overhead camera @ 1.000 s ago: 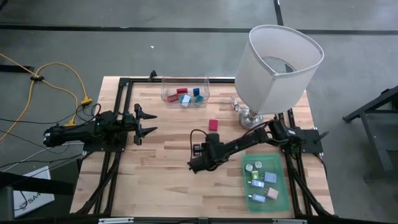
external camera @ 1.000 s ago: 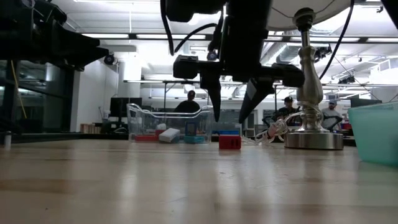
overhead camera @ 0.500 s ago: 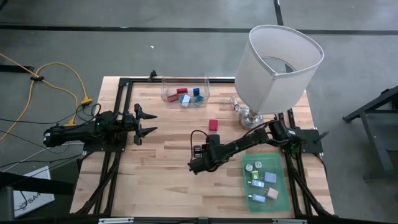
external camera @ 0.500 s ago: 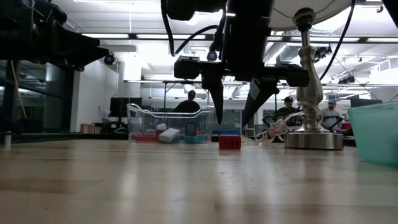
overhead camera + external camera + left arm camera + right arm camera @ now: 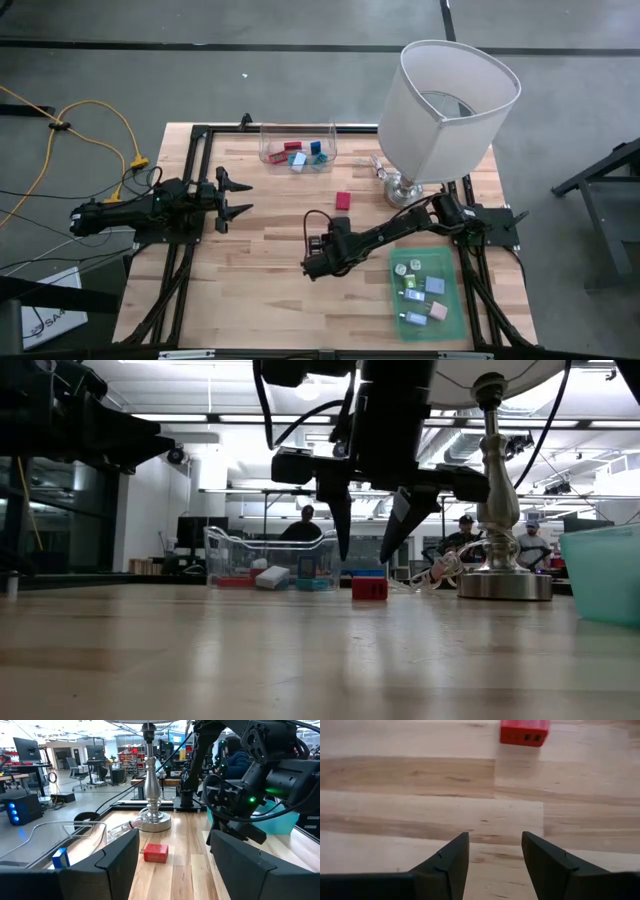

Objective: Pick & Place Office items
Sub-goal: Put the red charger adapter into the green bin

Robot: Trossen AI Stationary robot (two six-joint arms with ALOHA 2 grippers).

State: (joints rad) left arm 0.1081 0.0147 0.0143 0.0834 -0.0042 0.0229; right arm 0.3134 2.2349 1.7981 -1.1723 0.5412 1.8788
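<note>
Red block (image 5: 343, 200) lies alone on the wooden table (image 5: 260, 290), and we see the right gripper (image 5: 312, 266) hovering near it above the boards, fingers parted, holding nothing. Left gripper (image 5: 238, 196) waits at the table's left side, fingers spread, empty. More small coloured pieces sit in the clear tray (image 5: 298, 142) and the teal bin (image 5: 398, 300).

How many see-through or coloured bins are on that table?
2. A clear bin holding small coloured pieces sits at the table's far edge, left of the lamp. A teal bin lies at the near right corner.
</note>
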